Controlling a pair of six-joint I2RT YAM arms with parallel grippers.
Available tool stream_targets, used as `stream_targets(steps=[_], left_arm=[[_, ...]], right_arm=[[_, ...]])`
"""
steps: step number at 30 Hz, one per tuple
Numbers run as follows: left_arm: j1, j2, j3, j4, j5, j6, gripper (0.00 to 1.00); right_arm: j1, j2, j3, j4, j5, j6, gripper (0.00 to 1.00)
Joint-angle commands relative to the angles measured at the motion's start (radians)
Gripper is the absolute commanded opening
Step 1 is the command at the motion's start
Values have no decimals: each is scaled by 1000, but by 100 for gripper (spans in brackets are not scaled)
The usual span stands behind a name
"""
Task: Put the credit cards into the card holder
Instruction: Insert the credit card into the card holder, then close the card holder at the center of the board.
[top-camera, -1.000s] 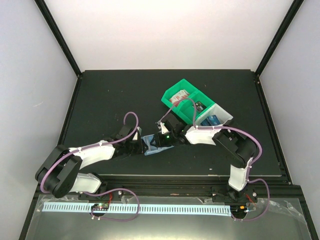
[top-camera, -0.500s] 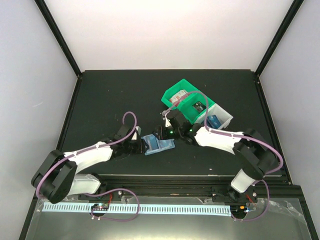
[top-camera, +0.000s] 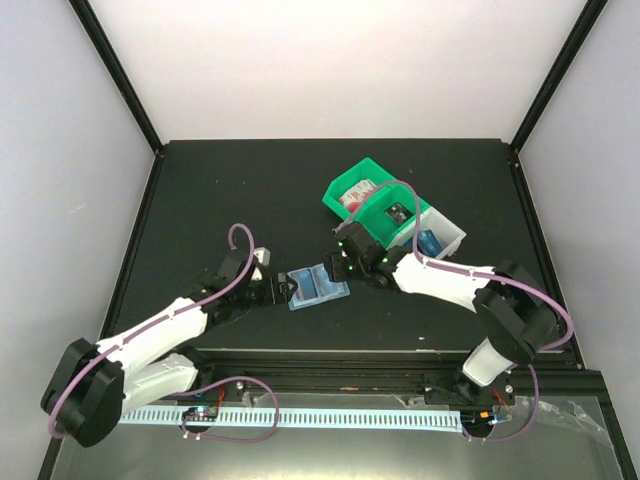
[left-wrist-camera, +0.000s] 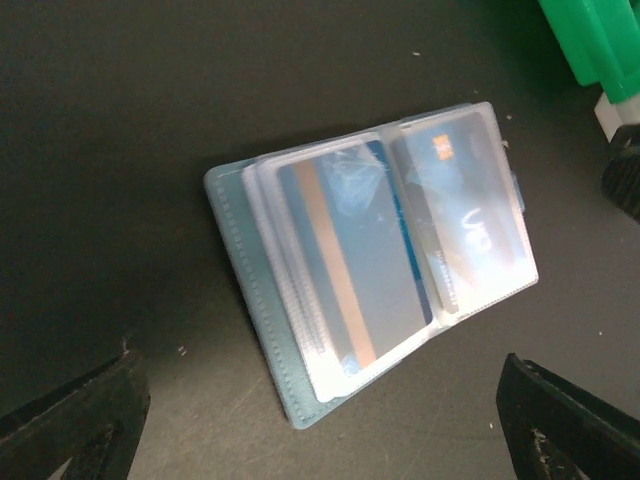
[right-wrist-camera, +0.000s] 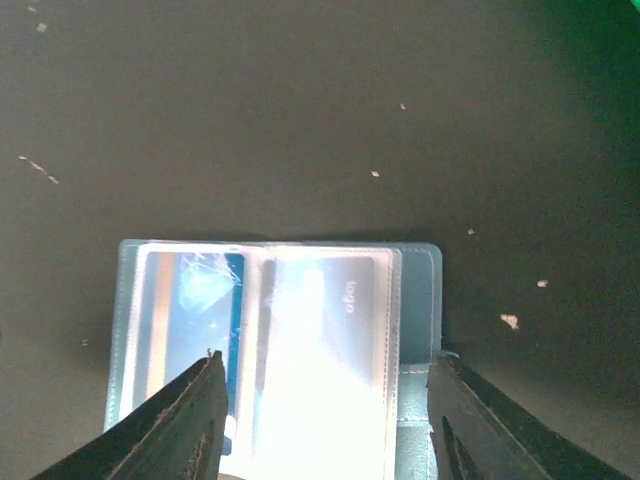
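Teal wallet (top-camera: 318, 286) lies open and flat on the table (top-camera: 200, 200), near the middle of its near edge, with cards (left-wrist-camera: 350, 262) in its clear sleeves. At its left end the left gripper (top-camera: 275, 290) has fingers wide apart, holding nothing; the right gripper (right-wrist-camera: 325, 400) has fingers apart over it, gripping nothing.

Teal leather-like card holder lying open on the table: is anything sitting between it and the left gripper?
Nothing visible. In the left wrist view, only bare black table lies between the open left gripper and the teal folding card holder, which shows blue plastic cards inside.
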Motion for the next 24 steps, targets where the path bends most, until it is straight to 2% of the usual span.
stream_targets(steps=[1, 9, 13, 20, 24], left_arm=[[27, -78, -75, 30, -27, -11, 99], [40, -144, -102, 30, -24, 40, 99], [43, -127, -110, 26, -28, 28, 99], [43, -77, -131, 32, -12, 5, 99], [44, -66, -140, 50, 35, -21, 97]], right_arm=[[0, 37, -27, -20, 0, -16, 58], [1, 62, -77, 2, -34, 21, 57], [1, 90, -66, -13, -41, 52, 51], [1, 93, -93, 8, -49, 82, 48], [1, 101, -103, 16, -69, 89, 42]])
